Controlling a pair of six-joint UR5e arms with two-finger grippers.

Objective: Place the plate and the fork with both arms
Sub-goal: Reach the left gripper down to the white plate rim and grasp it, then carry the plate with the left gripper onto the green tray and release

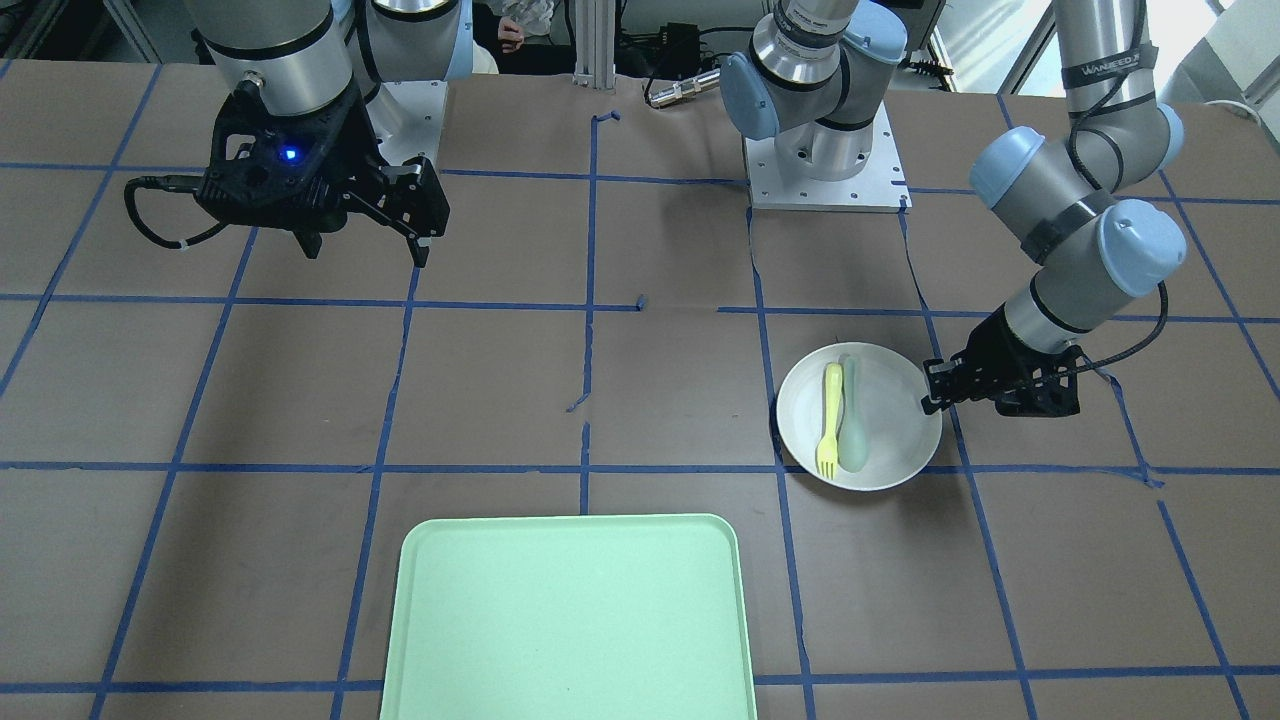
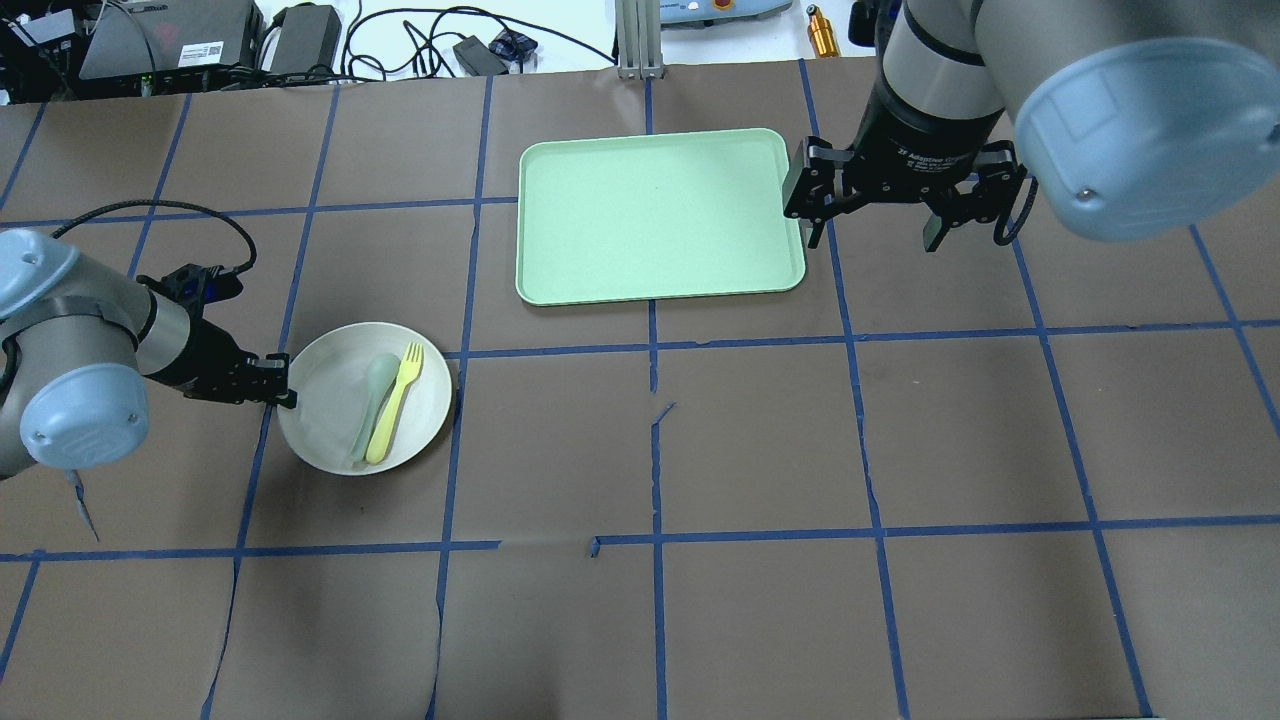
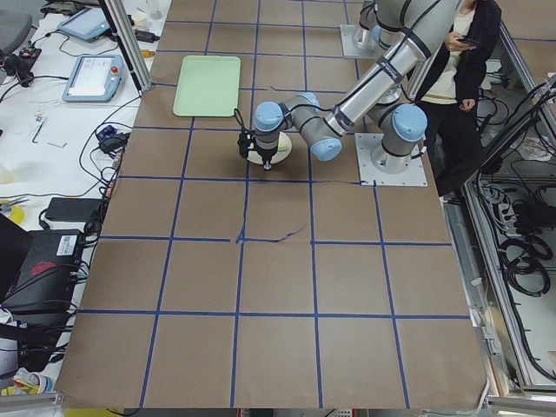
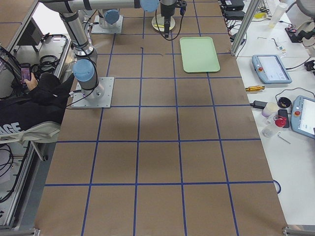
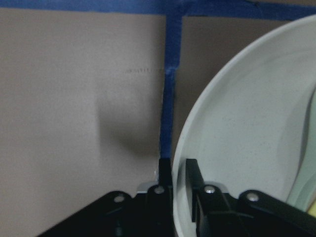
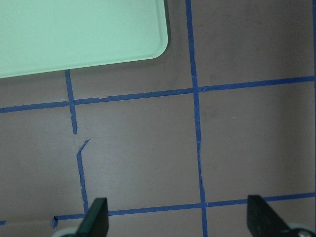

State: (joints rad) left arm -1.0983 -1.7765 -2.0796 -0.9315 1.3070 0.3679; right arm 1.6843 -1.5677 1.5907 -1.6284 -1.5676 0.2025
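Note:
The off-white plate point(image 2: 325, 425) lies at the left of the table in the overhead view, and also shows in the front view point(image 1: 895, 430). In it lie the pale yellow fork point(image 2: 395, 402) and a grey-green knife point(image 2: 368, 405) side by side. My left gripper point(image 2: 283, 386) is low at the plate's left edge. In the left wrist view the gripper point(image 5: 178, 174) is shut on the plate's rim point(image 5: 197, 128), one finger inside and one outside. My right gripper point(image 2: 870, 222) hangs open and empty above the table, just right of the green tray point(image 2: 660, 215).
The mint-green tray point(image 1: 570, 620) lies flat at the table's far middle; its corner shows in the right wrist view point(image 6: 79, 34). Blue tape lines grid the brown table. Cables and devices lie beyond the far edge. A person stands behind the robot bases.

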